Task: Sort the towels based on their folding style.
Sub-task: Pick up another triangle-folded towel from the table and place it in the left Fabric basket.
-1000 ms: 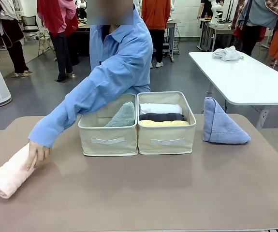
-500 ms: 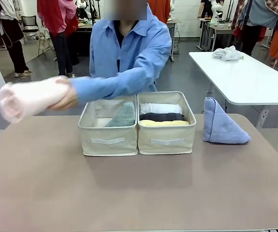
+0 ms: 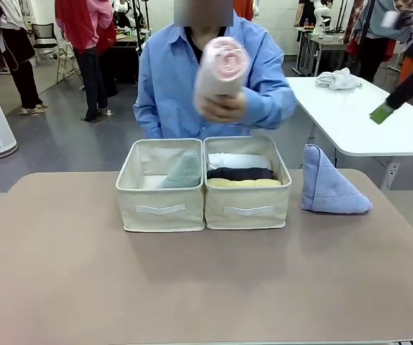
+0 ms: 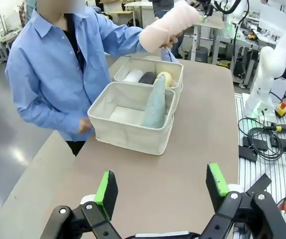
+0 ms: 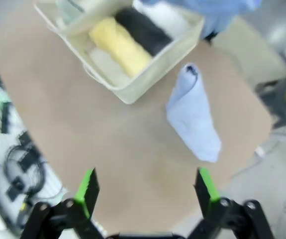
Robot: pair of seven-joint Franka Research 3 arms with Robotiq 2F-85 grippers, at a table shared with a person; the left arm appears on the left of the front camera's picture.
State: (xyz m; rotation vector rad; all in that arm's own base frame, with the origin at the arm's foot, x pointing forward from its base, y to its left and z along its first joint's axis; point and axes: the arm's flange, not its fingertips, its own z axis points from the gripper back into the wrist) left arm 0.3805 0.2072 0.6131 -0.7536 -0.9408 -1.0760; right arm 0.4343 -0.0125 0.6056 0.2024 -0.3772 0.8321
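A person across the table holds a pink rolled towel (image 3: 220, 68) in one hand above the right bin (image 3: 248, 207); the roll (image 4: 170, 25) is also in the left wrist view. That bin holds white (image 3: 238, 161), dark grey (image 3: 240, 174) and yellow (image 3: 243, 184) rolls. A sage-green triangle fold (image 3: 183, 171) leans inside the left bin (image 3: 160, 208). A lavender-blue triangle fold (image 3: 327, 188) stands on the table right of the bins. My left gripper (image 4: 161, 186) hangs open over the table, empty. My right gripper (image 5: 146, 186) is open high above the lavender fold (image 5: 195, 117); one of its pads (image 3: 381, 113) shows at upper right.
A white side table (image 3: 364, 118) with a small white rag (image 3: 337, 79) stands behind on the right. The brown table (image 3: 192, 287) is bare in front of the bins. Other people stand in the background. The right arm's white links (image 4: 274, 55) rise beside the table.
The person lifted the pink roll from the table's left side and swung it across to above the right bin. My right gripper's pad has entered the front view at upper right.
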